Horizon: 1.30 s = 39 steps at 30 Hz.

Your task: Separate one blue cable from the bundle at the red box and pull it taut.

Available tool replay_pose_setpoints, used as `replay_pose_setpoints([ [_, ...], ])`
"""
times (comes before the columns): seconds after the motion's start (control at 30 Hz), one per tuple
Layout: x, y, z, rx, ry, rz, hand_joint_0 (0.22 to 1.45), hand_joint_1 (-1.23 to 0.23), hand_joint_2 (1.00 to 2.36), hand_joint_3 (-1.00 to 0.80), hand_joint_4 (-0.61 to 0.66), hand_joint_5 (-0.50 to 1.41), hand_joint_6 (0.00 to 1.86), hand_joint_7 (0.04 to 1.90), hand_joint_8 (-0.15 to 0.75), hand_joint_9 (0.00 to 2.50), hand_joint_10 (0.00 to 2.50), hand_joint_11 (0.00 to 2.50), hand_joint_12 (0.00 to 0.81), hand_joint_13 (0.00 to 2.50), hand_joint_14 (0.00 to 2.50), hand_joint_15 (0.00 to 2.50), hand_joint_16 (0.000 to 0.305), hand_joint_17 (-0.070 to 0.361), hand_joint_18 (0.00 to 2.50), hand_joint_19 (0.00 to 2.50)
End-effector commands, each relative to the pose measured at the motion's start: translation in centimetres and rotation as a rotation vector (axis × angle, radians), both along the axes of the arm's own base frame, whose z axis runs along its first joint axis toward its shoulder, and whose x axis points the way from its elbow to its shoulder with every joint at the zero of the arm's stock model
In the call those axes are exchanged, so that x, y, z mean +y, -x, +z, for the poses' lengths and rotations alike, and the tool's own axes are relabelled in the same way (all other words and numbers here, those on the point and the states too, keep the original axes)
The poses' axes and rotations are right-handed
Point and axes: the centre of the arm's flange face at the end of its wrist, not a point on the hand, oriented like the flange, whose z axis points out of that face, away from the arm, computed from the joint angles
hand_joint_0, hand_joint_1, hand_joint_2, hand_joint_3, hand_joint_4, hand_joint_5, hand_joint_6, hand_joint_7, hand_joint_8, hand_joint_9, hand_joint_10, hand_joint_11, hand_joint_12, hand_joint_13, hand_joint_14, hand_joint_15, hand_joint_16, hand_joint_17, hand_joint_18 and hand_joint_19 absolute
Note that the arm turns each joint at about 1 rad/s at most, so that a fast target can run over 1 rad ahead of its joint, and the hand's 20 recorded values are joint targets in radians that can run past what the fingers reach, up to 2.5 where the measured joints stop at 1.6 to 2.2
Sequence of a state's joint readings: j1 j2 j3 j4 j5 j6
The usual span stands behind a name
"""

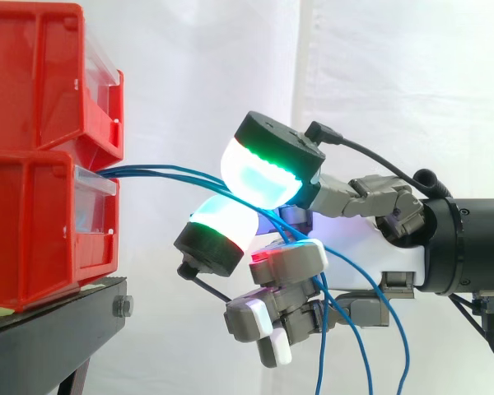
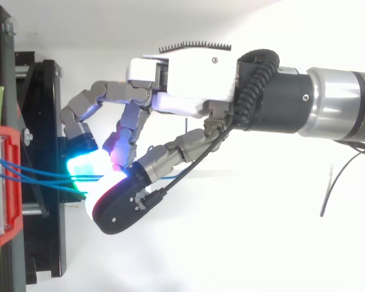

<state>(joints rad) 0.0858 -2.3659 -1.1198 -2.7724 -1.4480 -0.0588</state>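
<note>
We see the hand (image 1: 370,247) pinching the blue cables (image 1: 156,169) between two glowing pads (image 1: 267,169). The cables run from the red bin (image 1: 33,230) ahead of its fingertips.

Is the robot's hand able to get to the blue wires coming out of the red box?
Probably yes. The blue wires run from the red box right between the glowing pads of the hand, and its fingers curl round them. Nothing stands in the way.

Bright white curtain (image 1: 230,49) behind, perhaps pleated; black stand (image 1: 66,321) below.
</note>
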Motion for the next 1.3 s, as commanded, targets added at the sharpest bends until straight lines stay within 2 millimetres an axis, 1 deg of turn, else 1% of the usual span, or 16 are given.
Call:
replay_pose_setpoints([
  [0.0,0.0,0.0,0.1,0.001,-0.002,0.0,0.67,-0.9,1.02,-0.29,-0.01,-0.14,0.87,1.32,0.277,1.24,0.03,1.26,0.374,0.96,0.03,0.95,0.05,0.112,0.83,0.87],
  [0.07,0.0,0.0,0.1,0.004,-0.002,0.0,0.73,-0.94,1.02,-0.27,-0.08,-0.16,0.89,1.37,0.27,1.21,0.03,1.27,0.375,0.95,0.03,0.93,0.05,0.112,0.82,0.85],
  [0.13,-0.2,0.0,0.2,0.0,-0.002,-0.001,0.77,-0.96,1.02,-0.32,-0.11,-0.17,0.9,1.35,0.264,1.17,0.03,1.26,0.367,0.93,0.03,0.93,0.05,0.112,0.81,0.82],
  [0.2,-0.3,-0.1,0.4,-0.001,-0.002,0.002,0.8,-0.96,1.01,-0.4,-0.09,-0.17,0.91,1.35,0.262,1.15,0.03,1.26,0.368,0.92,0.03,0.92,0.049,0.11,0.79,0.82],
  [0.23,-0.3,-0.1,0.5,0.0,-0.002,0.003,0.82,-0.96,1.0,-0.49,-0.08,-0.18,0.91,1.33,0.26,1.15,0.03,1.26,0.367,0.92,0.03,0.92,0.049,0.11,0.79,0.81],
  [0.3,-0.2,-0.1,0.6,0.013,-0.001,0.006,0.83,-0.96,1.0,-0.5,-0.08,-0.18,0.91,1.3,0.262,1.14,0.03,1.26,0.363,0.92,0.03,0.91,0.049,0.11,0.79,0.8],
  [0.4,-0.2,0.0,0.7,0.026,-0.001,0.006,0.79,-0.97,1.0,-0.5,-0.05,-0.17,0.91,1.27,0.259,1.14,0.03,1.26,0.36,0.92,0.03,0.9,0.05,0.111,0.81,0.76],
  [0.5,-0.4,0.1,0.8,0.037,-0.002,0.006,0.72,-0.99,1.0,-0.5,-0.01,-0.17,0.9,1.23,0.262,1.15,0.03,1.27,0.363,0.92,0.03,0.9,0.049,0.111,0.8,0.77],
  [0.53,-0.5,0.1,0.9,0.04,-0.002,0.005,0.67,-1.01,1.0,-0.5,0.0,-0.16,0.9,1.23,0.26,1.15,0.03,1.28,0.363,0.92,0.03,0.91,0.05,0.111,0.8,0.77],
  [0.6,-0.5,0.1,1.0,0.042,-0.002,0.006,0.63,-1.0,1.0,-0.5,0.0,-0.16,0.9,1.23,0.258,1.15,0.03,1.28,0.363,0.92,0.03,0.92,0.05,0.112,0.79,0.78],
  [0.67,-0.6,0.1,1.1,0.046,-0.001,0.013,0.56,-0.99,1.0,-0.5,0.01,-0.16,0.9,1.22,0.269,1.16,0.03,1.27,0.374,0.91,0.03,0.91,0.051,0.116,0.8,0.8],
  [0.7,-0.7,0.0,1.3,0.043,-0.001,0.017,0.55,-0.99,1.0,-0.5,0.01,-0.16,0.9,1.23,0.269,1.15,0.03,1.27,0.377,0.91,0.03,0.92,0.052,0.117,0.79,0.79],
  [0.83,-0.9,-0.2,1.8,0.036,0.0,0.023,0.49,-0.98,1.0,-0.5,0.03,-0.16,0.89,1.17,0.282,1.15,0.03,1.25,0.396,0.91,0.03,0.91,0.055,0.125,0.8,0.79],
  [0.9,-1.0,-0.1,1.9,0.039,0.001,0.023,0.47,-0.9,1.0,-0.5,0.04,-0.16,0.89,1.12,0.294,1.17,0.03,1.25,0.405,0.92,0.03,0.9,0.057,0.128,0.82,0.8],
  [1.03,-1.2,-0.1,2.1,0.048,0.002,0.023,0.53,-0.72,1.0,-0.5,0.03,-0.14,0.86,1.15,0.272,1.2,0.03,1.26,0.388,0.92,0.03,0.92,0.052,0.118,0.78,0.83],
  [1.27,-1.5,0.0,2.5,0.054,0.002,0.025,0.59,-0.66,1.0,-0.5,0.02,-0.14,0.84,1.15,0.264,1.22,0.03,1.27,0.377,0.93,0.03,0.93,0.05,0.112,0.77,0.87],
])
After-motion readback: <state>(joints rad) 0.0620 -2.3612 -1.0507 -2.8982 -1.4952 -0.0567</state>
